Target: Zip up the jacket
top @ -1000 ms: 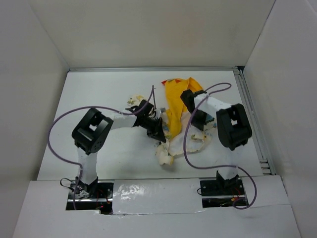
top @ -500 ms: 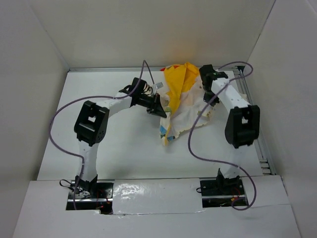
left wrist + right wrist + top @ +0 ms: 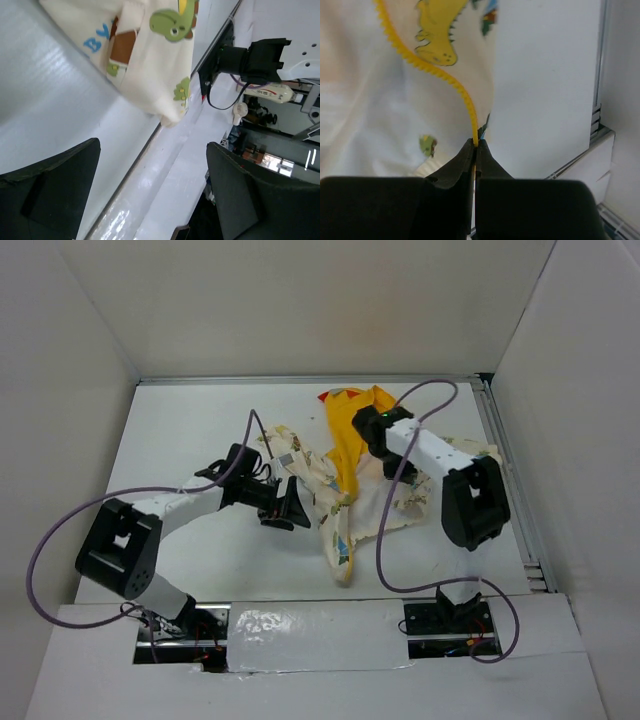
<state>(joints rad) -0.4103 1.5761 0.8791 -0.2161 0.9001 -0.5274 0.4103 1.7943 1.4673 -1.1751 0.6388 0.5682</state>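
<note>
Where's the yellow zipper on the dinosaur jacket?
In the right wrist view, the yellow zipper curves down across the cream jacket. Its end is pinched between the closed fingers of the right hand, on the robot's right side.

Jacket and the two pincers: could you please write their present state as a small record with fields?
jacket: lies crumpled and open on the table, cream side mostly up, yellow lining showing at the far end
zipper teeth: yellow, one row bare, not joined to the other
left pincer: open, holds nothing, near the jacket's left edge
right pincer: shut on the zipper teeth at the jacket's edge
task state: jacket not yet zipped
</note>
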